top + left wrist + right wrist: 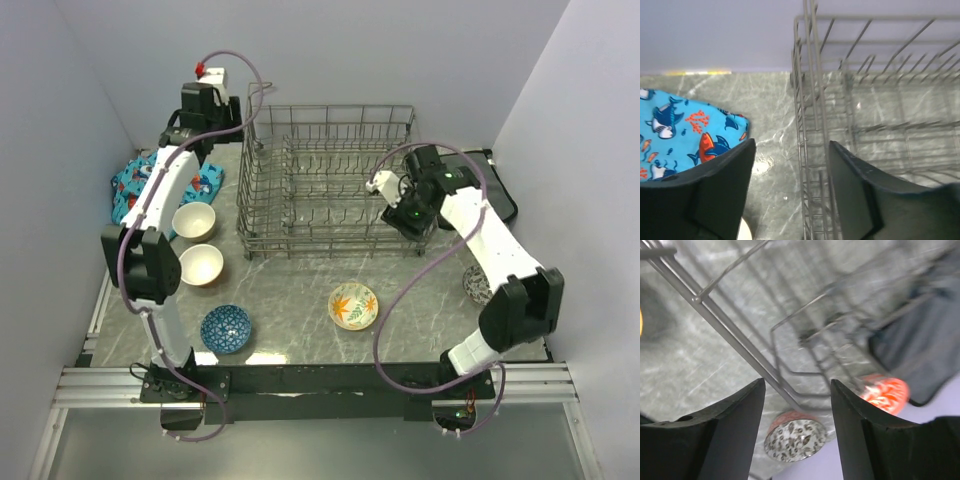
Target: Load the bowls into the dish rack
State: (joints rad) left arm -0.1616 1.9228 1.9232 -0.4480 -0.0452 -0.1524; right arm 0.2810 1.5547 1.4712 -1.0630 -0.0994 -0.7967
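Bowls are not yet in either of our grippers. Our right gripper [797, 385] hangs with its two black fingers [715, 430] spread wide and nothing between them, above the near right corner of the large grey wire dish rack [330, 108]. One rim wire crosses under the gap. Just beyond it we see the small round black-and-white speckled bowl [795, 440] and the orange-red patterned bowl [885, 392]. Both seem to sit on the grey marbled table [290, 300], the second beside the flat dark grey mat [925, 360]. Our left gripper [791, 147] is also wide and empty, high over the left wall of the rack, with the blue shark-printed cloth [680, 130] on its left.

Farther out, two plain cream bowls [194, 221] stand near each other beside the left arm [160, 200]. The blue patterned bowl [226, 328] and the cream bowl with orange leaves [353, 305] lie in front of the rack. The rack looks empty.

We judge the step is to fetch a first bowl. To do it well, we should come down straight, one finger inside the rim and one outside, and close firmly. Then we lift above the rack's top wire before crossing, and set the bowl tilted between the tines. The side walls [60, 150] are near both elbows; the free room is the table strip in front of the rack.
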